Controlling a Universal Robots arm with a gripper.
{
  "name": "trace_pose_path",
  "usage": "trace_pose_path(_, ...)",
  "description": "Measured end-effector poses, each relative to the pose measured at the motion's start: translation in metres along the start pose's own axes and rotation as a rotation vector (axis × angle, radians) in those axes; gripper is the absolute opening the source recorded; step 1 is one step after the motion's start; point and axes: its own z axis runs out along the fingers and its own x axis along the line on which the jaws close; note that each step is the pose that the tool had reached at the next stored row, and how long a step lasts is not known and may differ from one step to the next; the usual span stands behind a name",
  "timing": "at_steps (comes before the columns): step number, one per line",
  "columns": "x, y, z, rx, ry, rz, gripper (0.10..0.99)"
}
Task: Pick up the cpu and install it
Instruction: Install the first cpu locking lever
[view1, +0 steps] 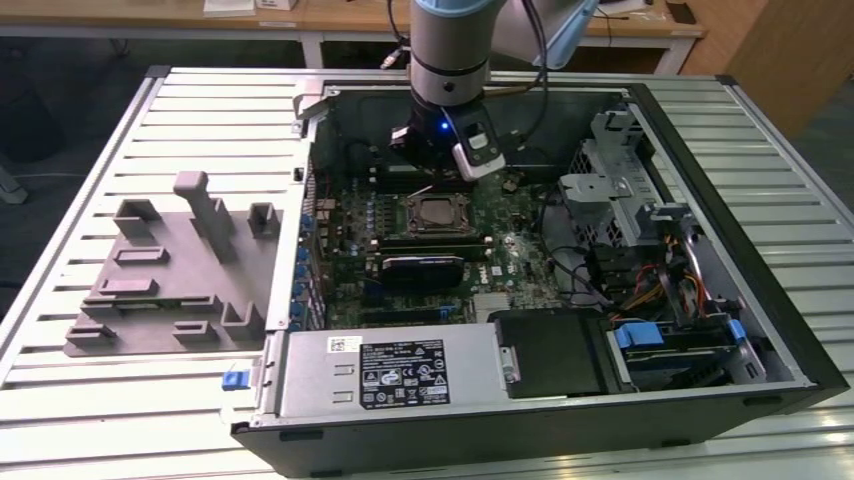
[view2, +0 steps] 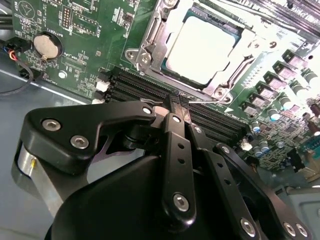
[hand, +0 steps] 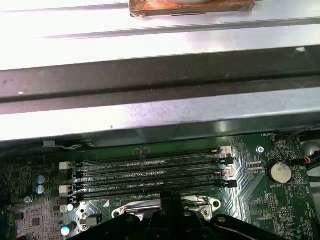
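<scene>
The cpu (view2: 202, 47) lies flat in the motherboard socket (view2: 150, 45), silver top up, inside the open computer case (view1: 747, 330). The pincer (view2: 179, 102) hovers just beside the socket, over the memory slots (view2: 135, 85), its fingers pressed together with nothing between them. The case rests on the slatted worktop (view1: 80, 400).

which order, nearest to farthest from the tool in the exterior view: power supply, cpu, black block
1. cpu, in its socket right by the tool.
2. black block, mid-board, past the cpu.
3. power supply, at the case edge nearest the camera.
</scene>
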Motion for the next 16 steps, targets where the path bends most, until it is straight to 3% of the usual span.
trace_pose_path(2, 0.0, -0.0002, 0.0011, 0.003, -0.007, -0.002, 0.106)
trace_pose_path(8, 0.0003, -0.001, 0.0048, 0.002, -0.0492, -0.01, 0.106)
trace_pose_path(12, 0.0021, -0.0016, 0.0066, 0.009, -0.0831, -0.016, 0.106)
trace_pose_path(16, 0.0086, -0.0024, 0.0078, 0.009, -0.1069, -0.017, 0.106)
